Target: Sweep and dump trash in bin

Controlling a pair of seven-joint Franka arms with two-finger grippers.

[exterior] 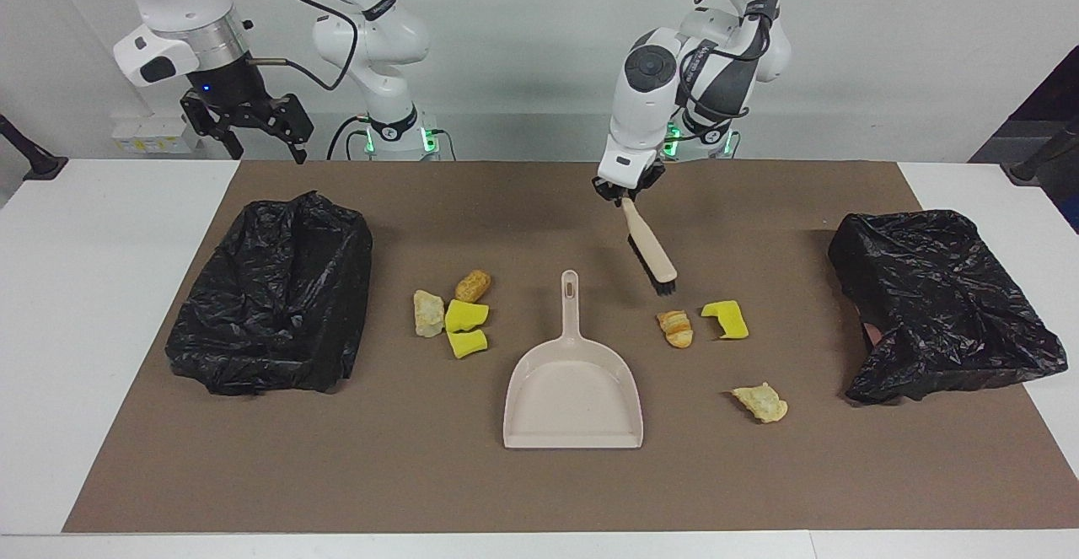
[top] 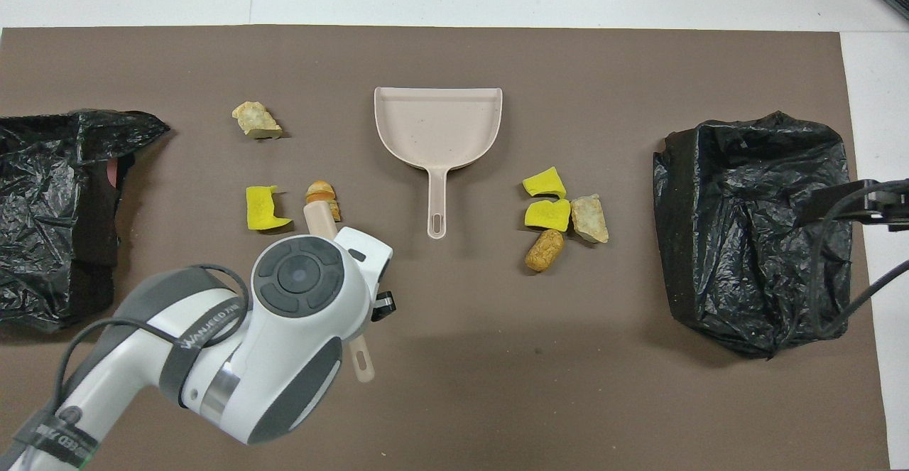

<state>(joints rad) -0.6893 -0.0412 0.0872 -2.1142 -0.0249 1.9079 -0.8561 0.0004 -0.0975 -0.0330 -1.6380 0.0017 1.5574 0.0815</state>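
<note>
My left gripper (exterior: pixel 625 192) is shut on the handle of a beige brush (exterior: pixel 649 247), which hangs tilted with its black bristles low beside an orange bread-like piece (exterior: pixel 675 328). In the overhead view the brush (top: pixel 318 217) partly covers that piece. The trash lies in two groups either side of the empty beige dustpan (exterior: pixel 573 390). Toward the left arm's end are the orange piece, a yellow sponge chunk (exterior: pixel 726 319) and a pale bit (exterior: pixel 761 402). Toward the right arm's end are two yellow chunks (exterior: pixel 466 316), a pale bit (exterior: pixel 428 313) and a tan piece (exterior: pixel 473 285). My right gripper (exterior: pixel 253 125) waits open, raised.
A bin lined with a black bag (exterior: pixel 274 289) stands at the right arm's end of the brown mat, under the waiting right gripper. A second black-bagged bin (exterior: pixel 936 298) sits at the left arm's end. The dustpan's handle (top: pixel 437 204) points toward the robots.
</note>
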